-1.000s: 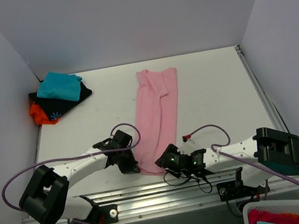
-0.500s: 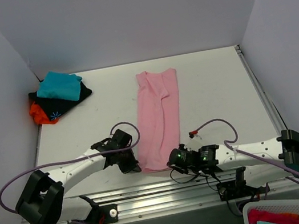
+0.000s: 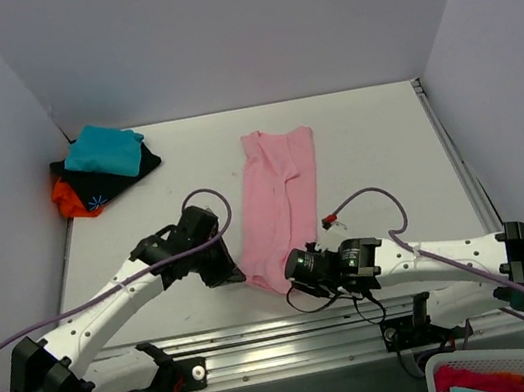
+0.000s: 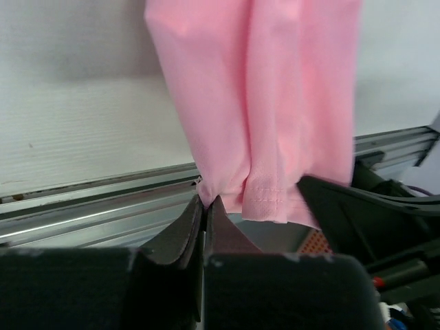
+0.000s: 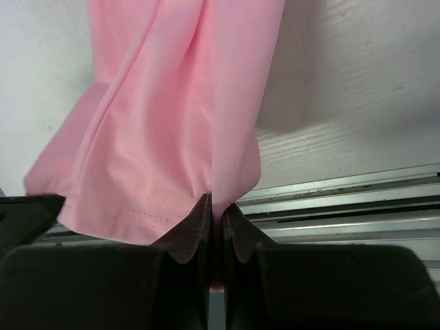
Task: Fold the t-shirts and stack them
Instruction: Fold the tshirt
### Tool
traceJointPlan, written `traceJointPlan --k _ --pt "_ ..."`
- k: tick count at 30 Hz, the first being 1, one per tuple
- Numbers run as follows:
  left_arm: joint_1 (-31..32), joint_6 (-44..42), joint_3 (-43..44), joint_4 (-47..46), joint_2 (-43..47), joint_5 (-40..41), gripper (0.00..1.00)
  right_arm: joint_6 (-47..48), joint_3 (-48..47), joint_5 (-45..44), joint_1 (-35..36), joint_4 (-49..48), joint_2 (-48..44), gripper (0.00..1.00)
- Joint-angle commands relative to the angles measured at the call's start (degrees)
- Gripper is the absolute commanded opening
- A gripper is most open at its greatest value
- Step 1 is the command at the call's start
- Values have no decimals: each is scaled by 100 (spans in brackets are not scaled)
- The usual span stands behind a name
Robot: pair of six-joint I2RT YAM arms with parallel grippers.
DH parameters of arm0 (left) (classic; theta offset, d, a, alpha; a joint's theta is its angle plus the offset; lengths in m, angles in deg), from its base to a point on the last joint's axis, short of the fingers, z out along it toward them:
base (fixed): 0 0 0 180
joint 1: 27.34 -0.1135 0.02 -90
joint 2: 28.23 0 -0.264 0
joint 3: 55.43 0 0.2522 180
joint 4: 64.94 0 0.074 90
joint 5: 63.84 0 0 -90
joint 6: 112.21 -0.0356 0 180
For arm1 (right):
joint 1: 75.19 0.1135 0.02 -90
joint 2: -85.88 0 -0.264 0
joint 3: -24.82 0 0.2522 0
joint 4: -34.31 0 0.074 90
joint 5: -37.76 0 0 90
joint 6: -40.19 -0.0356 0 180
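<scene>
The near hem of the pink t-shirt had risen off the table at its near edge. The left gripper and right gripper each pinched a stitched hem corner tight; the soft, long-folded knit seemingly sagged between.

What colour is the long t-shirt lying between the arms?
Light pink t-shirt, clearest in the top external view.

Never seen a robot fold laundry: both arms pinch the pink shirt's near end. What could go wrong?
Each set of jaws bites only a corner of the hem of the pink t-shirt, so it might slip free when lifted. The shirt lies in lengthwise layers; an ungripped layer could sag open. The left arm and right arm sit close and might bump.
</scene>
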Motion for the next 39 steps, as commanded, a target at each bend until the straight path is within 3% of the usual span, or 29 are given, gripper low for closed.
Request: traceJointPlan --k 1,14,22,28,29,30,31,32,33,34,37,39 --pt "-143 -198 837 557 -30 85 2 259 -701 -557 -103 1265 84 0" --pt "-829 -902 2736 443 -1883 -153 2 2316 -1731 -66 -2343 1134 804 0" --pt "-1093 -1078 3624 337 -2798 -258 2 3247 -1994 355 -3109 695 1341 0" --pt "-1180 -1253 4590 240 -3957 -267 2 3784 -2354 707 -3759 300 2078 0" --pt "-1207 -1288 4731 206 -4325 -267 2 3959 -2459 734 -3856 282 2402 7" --pt "-1233 -1393 4854 83 -4528 -285 3 4030 -2800 699 -3953 369 2579 35" --pt "-1347 -1438 5204 73 -4730 -372 14 4092 -3021 673 -4067 422 2798 60" --pt "-1400 -1490 5459 73 -5194 -390 73 4249 -3301 594 -4321 509 3253 99" --pt "-1461 -1578 5775 247 -5451 -399 98 4329 -4061 506 -4454 841 3492 100" --pt "-1532 -1666 6605 467 -5679 -286 94 4425 -4504 419 -4568 1001 3747 100" --pt "-1848 -1658 7901 1118 -6384 -285 94 4900 -6284 137 -4867 1660 4556 100" --pt "-2068 -1640 8686 1198 -6473 -293 94 5058 -6853 40 -4982 1967 4795 100"
